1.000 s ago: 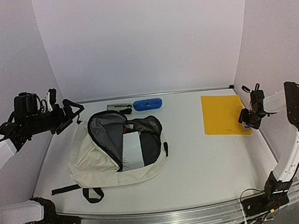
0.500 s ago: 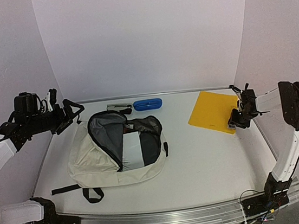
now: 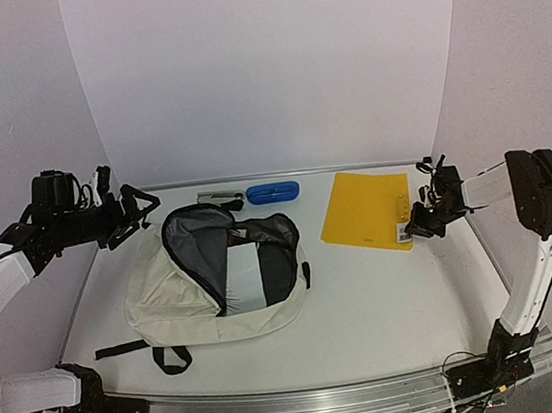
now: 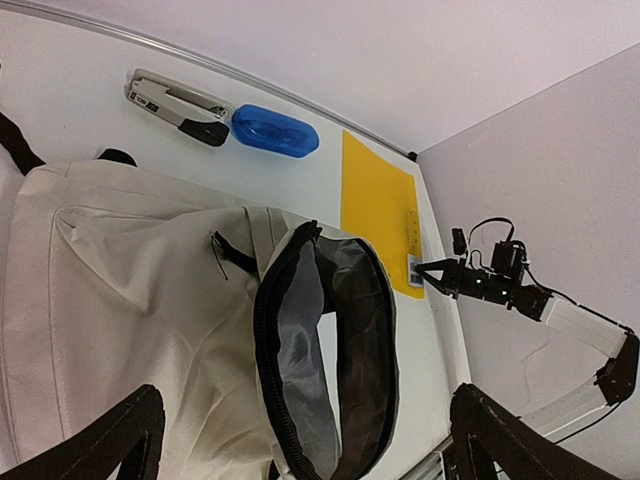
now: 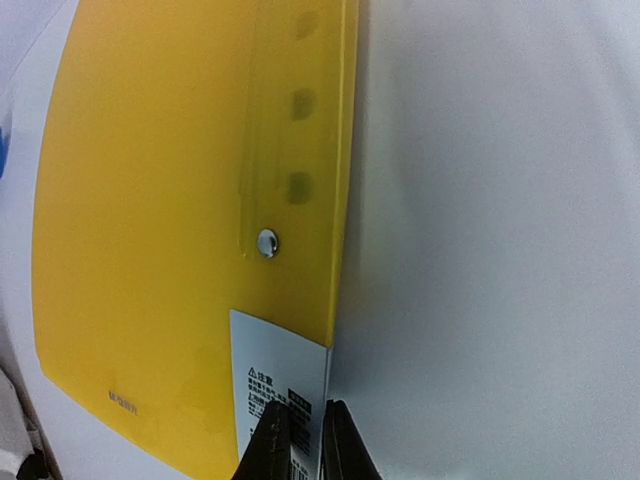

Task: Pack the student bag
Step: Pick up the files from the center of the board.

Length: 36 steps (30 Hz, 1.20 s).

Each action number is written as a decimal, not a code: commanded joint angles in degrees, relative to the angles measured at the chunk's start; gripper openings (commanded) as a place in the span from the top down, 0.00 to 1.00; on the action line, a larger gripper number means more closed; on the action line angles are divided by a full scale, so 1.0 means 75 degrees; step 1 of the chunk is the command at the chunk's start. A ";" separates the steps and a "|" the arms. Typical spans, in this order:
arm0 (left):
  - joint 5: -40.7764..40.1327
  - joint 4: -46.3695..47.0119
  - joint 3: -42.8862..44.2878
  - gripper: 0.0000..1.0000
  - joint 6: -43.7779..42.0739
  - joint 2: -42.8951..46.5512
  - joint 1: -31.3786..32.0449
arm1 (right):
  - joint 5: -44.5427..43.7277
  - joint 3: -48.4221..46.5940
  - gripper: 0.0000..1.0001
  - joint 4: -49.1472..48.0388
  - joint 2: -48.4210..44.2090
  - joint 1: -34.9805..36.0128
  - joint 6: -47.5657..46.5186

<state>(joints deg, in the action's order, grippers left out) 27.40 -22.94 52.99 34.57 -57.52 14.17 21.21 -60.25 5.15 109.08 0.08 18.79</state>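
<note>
Nearest, the student bag [image 3: 214, 275] lies on the left half of the bench [image 3: 399, 302]. Its black straps trail toward the arms, and its main compartment is unzipped, showing grey lining. Farther right, the right jaws pinch narrowly on the labelled near corner of a yellow folder [image 3: 365, 208]. The left jaws hang spread wide above the bag's far left edge, holding nothing. Farthest, a stapler [image 3: 217, 198] and a blue case [image 3: 272, 192] sit just beside each other by the back wall.
</note>
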 commanded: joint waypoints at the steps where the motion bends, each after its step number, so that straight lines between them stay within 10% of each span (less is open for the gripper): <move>1: 0.0282 0.0385 0.0251 0.00 0.0145 -0.0221 0.0016 | 0.0567 0.0372 1.00 0.0216 -0.0144 0.0590 0.0026; 36: 0.0472 0.2739 0.1769 0.00 0.0605 -0.2818 0.2152 | 0.1261 0.0246 1.00 -0.0044 -0.4411 0.0682 0.2835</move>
<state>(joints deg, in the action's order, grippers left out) 28.71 -8.32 62.76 37.80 -76.99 28.95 31.05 -54.35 4.01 79.59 5.39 39.68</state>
